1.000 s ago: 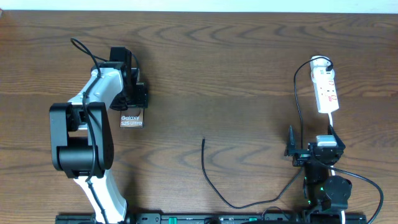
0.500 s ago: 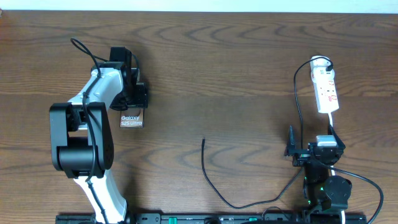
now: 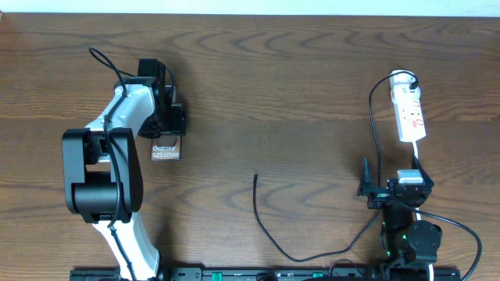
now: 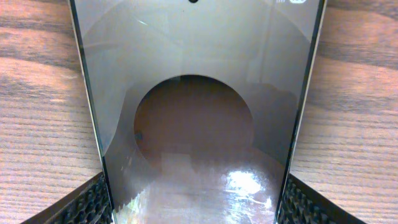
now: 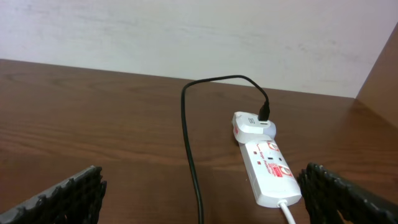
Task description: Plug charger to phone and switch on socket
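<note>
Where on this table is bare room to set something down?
Free: the wide bare wood between phone and socket, beyond the charger tip. Crowded: around the left gripper, and near the right gripper.

Phone (image 3: 165,151) left on table (image 3: 297,94), charger (image 3: 255,195) centre-front, socket (image 3: 409,115) right-rear.

On the phone (image 3: 165,151), white letters read "Galaxy S25 Ultra"; red print on the socket (image 5: 268,167) is too small to make out.
</note>
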`<state>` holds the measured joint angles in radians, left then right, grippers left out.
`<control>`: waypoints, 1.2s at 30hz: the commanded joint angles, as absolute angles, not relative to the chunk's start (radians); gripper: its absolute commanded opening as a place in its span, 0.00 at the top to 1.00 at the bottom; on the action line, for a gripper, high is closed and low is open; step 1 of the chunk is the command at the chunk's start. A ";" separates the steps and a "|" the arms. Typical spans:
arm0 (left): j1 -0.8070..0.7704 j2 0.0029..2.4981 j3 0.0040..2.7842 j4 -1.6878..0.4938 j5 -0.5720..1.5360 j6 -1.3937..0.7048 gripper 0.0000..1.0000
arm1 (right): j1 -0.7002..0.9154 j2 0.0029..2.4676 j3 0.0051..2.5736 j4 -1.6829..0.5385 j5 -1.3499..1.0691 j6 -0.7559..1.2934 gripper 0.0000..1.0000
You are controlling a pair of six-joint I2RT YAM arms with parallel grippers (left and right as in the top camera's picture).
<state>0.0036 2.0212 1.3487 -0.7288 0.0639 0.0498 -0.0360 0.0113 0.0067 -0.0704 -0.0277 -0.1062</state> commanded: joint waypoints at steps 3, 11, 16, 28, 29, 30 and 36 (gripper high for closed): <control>0.005 1.953 1.418 -0.731 0.067 0.051 0.89 | -0.029 0.006 0.006 -0.075 -0.025 -0.098 0.01; 0.005 1.795 1.423 -0.744 0.067 0.046 0.89 | -0.029 0.006 0.006 -0.075 -0.025 -0.098 0.01; 0.005 1.712 1.423 -0.778 0.068 -0.022 0.90 | -0.029 0.006 0.006 -0.075 -0.025 -0.098 0.01; 0.009 1.640 1.423 -0.851 0.415 -0.180 0.90 | -0.029 0.006 0.006 -0.075 -0.025 -0.098 0.01; 0.014 1.640 1.423 -0.851 0.455 -0.196 0.90 | -0.029 0.006 0.006 -0.075 -0.025 -0.098 0.01; 0.020 1.640 1.423 -0.851 0.503 -0.202 0.90 | -0.029 0.006 0.006 -0.075 -0.025 -0.098 0.01; 0.133 1.640 1.423 -0.847 0.913 -0.386 0.92 | -0.029 0.006 0.006 -0.075 -0.025 -0.098 0.01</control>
